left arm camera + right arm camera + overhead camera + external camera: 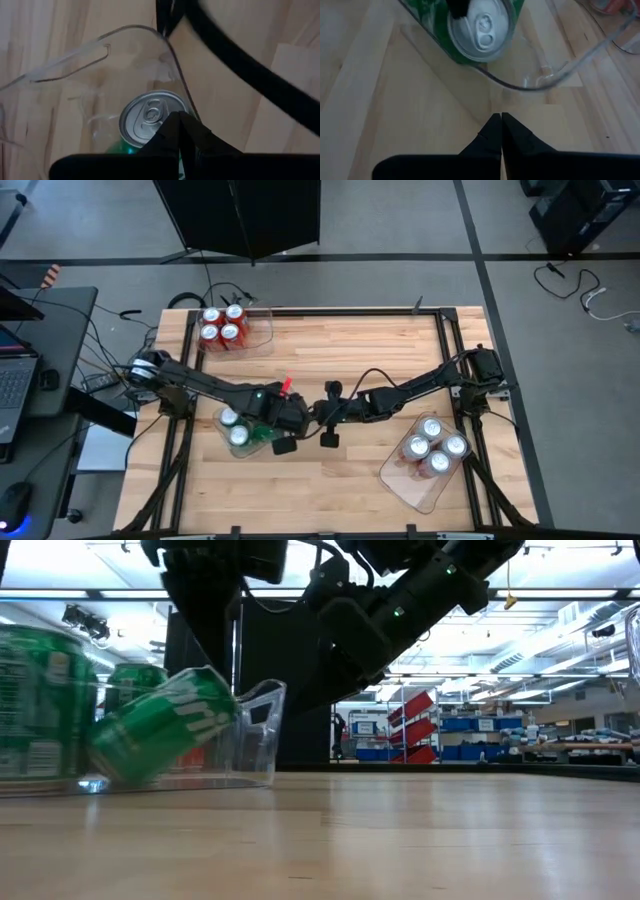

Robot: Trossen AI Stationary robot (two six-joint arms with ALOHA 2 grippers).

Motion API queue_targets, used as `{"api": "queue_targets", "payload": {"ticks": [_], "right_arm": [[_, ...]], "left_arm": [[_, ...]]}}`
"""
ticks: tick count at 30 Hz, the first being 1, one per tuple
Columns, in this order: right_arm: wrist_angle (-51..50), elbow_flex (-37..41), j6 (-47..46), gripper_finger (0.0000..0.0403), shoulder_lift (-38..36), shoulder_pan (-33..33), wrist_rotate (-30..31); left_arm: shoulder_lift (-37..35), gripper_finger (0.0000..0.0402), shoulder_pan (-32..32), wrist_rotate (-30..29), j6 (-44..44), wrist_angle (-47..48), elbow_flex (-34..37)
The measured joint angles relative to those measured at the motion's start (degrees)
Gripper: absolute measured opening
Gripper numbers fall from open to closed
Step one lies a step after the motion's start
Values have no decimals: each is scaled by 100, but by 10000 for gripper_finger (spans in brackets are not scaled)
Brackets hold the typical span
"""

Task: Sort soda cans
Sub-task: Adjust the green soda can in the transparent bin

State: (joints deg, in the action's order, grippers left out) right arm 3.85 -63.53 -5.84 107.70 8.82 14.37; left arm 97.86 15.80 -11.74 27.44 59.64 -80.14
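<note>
We're on the green cans. Tipped can [160,735] leans in the left-centre tray [262,730]. Left gripper [180,131] & right gripper [500,127] both pressed together, empty, by it. Next, we judge: nudge it upright w/ care.

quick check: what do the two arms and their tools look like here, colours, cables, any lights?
Both arms are dark, near black, built of jointed segments. A black cable loops along the right arm, and small green indicator lights show on each arm. The left tool and right tool each end in two black, tapered fingers. A small red part shows beside the left arm's wrist.
</note>
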Motion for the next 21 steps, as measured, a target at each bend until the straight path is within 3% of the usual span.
{"api": "queue_targets", "payload": {"ticks": [15,21], "right_arm": [[-47,0,0,0,0,11,-50],[127,0,32,0,-1,15,-239]], "left_arm": [[-528,3,1053,-887,2217,1731,11],[-535,3,1502,-1159,2716,1956,13]]}}
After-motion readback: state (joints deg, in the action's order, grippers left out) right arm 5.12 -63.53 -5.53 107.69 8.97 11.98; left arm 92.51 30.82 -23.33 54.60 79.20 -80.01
